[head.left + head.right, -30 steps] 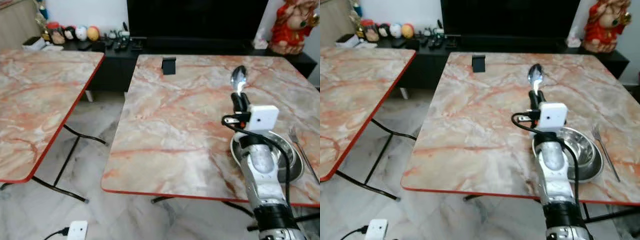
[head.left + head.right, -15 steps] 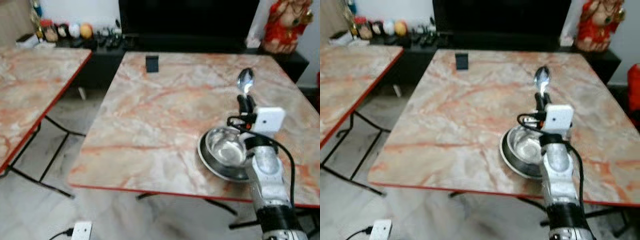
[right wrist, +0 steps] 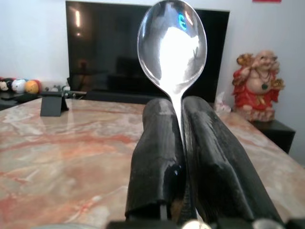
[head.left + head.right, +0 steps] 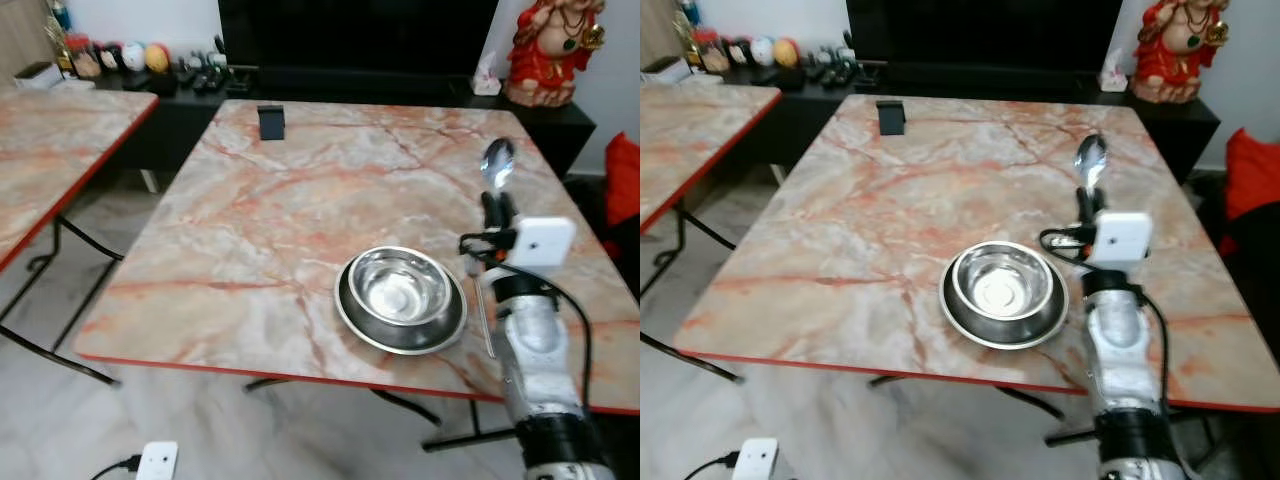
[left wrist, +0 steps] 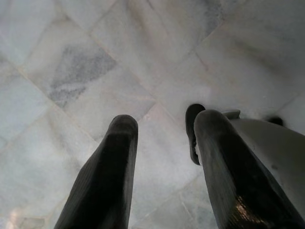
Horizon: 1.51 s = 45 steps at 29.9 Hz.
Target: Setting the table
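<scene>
carrying spoon [image 4: 497, 160] clamped in right gripper [image 4: 493, 208], beside bowl [image 4: 402, 297]; next: lay it flat. left gripper [image 5: 164, 138] idle, parted.

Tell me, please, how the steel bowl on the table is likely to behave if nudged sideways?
The steel bowl looks polished and rests on smooth steel plate, so it would probably slide rather than tip. Its wide flared rim and low shape suggest stability. It seems thin and empty, so likely light.

Glossy metal spoon [image 3: 172, 45] and bowl [image 4: 402, 297]; polished marble-look table [image 4: 260, 230].
</scene>
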{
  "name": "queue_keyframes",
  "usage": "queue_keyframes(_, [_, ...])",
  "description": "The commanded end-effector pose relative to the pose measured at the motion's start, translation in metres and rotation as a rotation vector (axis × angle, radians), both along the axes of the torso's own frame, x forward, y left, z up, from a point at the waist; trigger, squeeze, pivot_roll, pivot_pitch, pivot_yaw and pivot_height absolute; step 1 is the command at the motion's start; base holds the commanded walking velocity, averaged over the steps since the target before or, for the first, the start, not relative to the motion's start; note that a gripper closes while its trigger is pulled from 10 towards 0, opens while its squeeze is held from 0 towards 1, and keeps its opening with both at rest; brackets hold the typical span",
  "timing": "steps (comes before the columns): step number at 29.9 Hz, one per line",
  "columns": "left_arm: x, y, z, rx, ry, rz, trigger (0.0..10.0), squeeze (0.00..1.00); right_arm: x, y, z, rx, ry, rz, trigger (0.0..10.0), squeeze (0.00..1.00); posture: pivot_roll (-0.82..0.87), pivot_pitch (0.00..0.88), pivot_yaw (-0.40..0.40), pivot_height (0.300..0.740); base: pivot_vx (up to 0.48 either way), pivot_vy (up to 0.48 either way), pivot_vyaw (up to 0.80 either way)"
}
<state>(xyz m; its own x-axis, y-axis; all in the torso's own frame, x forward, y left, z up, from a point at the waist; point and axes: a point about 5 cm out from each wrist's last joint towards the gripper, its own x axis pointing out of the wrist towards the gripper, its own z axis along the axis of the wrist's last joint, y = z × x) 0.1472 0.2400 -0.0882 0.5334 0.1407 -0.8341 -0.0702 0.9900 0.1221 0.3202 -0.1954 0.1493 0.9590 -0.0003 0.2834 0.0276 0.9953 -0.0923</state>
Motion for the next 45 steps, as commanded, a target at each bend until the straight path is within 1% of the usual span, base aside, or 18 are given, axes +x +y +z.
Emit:
queue_keyframes(1, [0.001, -0.002, 0.0, -0.005, -0.002, 0.001, 10.0, 0.0, 0.0, -0.006, 0.005, -0.004, -0.016, -0.018, 10.0, 0.0, -0.06, 0.0, -0.012, 0.74, 0.0, -0.3, 0.0])
queue_keyframes(4, [0.0, -0.001, 0.0, -0.002, -0.003, 0.015, 10.0, 0.0, 0.0, -0.008, 0.003, -0.004, -0.009, -0.025, 10.0, 0.0, -0.06, 0.0, -0.011, 0.74, 0.0, -0.167, 0.0])
queue_keyframes(10, [0.001, 0.0, 0.0, 0.0, -0.002, 0.008, 10.0, 0.0, 0.0, -0.012, 0.0, -0.005, 0.011, -0.05, 10.0, 0.0, -0.07, 0.0, -0.005, 0.74, 0.0, 0.0, 0.0])
queue_keyframes(17, [0.002, 0.001, 0.001, 0.0, -0.001, 0.003, 10.0, 0.0, 0.005, -0.009, -0.004, -0.006, 0.054, -0.055, 10.0, 0.0, -0.07, 0.0, 0.011, 0.74, 0.0, 0.0, 0.0])
queue_keyframes(19, [0.002, 0.002, 0.001, 0.0, 0.0, -0.002, 10.0, 0.0, 0.009, -0.009, -0.01, -0.01, 0.129, -0.082, 10.0, 0.0, -0.08, 0.0, 0.015, 0.74, 0.0, 0.0, 0.0])
queue_keyframes(21, [0.003, 0.002, 0.002, 0.001, 0.0, -0.006, 10.0, 0.0, 0.015, -0.006, -0.016, 0.068, 0.208, -0.095, 10.0, 0.0, -0.08, 0.0, 0.021, 0.74, 0.0, 0.0, 0.0])
queue_keyframes(22, [0.003, 0.002, 0.002, 0.001, 0.0, -0.007, 10.0, 0.0, 0.018, -0.006, -0.022, 0.066, 0.273, -0.116, 10.0, 0.0, -0.08, 0.0, 0.021, 0.74, 0.0, 0.0, 0.0])
queue_keyframes(24, [0.004, 0.002, 0.002, 0.001, -0.002, -0.008, 10.0, 0.0, 0.021, -0.004, -0.026, 0.074, 0.325, -0.117, 10.0, 0.0, -0.07, 0.0, 0.016, 0.74, 0.0, 0.0, 0.0])
queue_keyframes(25, [0.005, 0.002, 0.002, 0.001, -0.005, -0.004, 10.0, 0.0, 0.022, -0.002, -0.03, 0.093, 0.363, -0.116, 10.0, 0.0, -0.07, 0.0, 0.014, 0.74, 0.0, 0.0, 0.0])
queue_keyframes(27, [0.005, 0.002, 0.002, 0.001, -0.007, -0.004, 10.0, 0.0, 0.024, 0.002, -0.034, 0.12, 0.402, -0.106, 10.0, 0.0, -0.07, 0.0, 0.014, 0.74, 0.0, 0.0, 0.0])
queue_keyframes(31, [0.006, 0.002, 0.003, 0.0, -0.007, -0.005, 10.0, 0.0, 0.024, 0.003, -0.04, 0.128, 0.46, -0.112, 10.0, 0.0, -0.07, 0.0, 0.016, 0.74, 0.0, 0.0, 0.0])
queue_keyframes(32, [0.006, 0.002, 0.003, -0.001, -0.007, -0.007, 10.0, 0.0, 0.023, 0.003, -0.046, 0.135, 0.511, -0.121, 10.0, 0.0, -0.08, 0.0, 0.017, 0.74, 0.0, 0.0, 0.0])
queue_keyframes(34, [0.006, 0.001, 0.003, -0.002, -0.007, -0.009, 10.0, 0.0, 0.022, 0.001, -0.053, 0.141, 0.554, -0.137, 10.0, 0.0, -0.08, 0.0, 0.016, 0.74, 0.0, 0.0, 0.0])
queue_keyframes(37, [0.007, 0.001, 0.003, -0.003, -0.007, -0.011, 10.0, 0.0, 0.02, -0.001, -0.057, 0.143, 0.592, -0.156, 10.0, 0.0, -0.07, 0.0, 0.013, 0.74, 0.0, 0.0, 0.0])
queue_keyframes(45, [0.007, 0.001, 0.003, 0.001, -0.006, -0.018, 10.0, 0.0, 0.016, -0.008, -0.062, 0.147, 0.631, -0.183, 10.0, 0.0, -0.08, 0.0, 0.018, 0.74, 0.0, 0.0, 0.0])
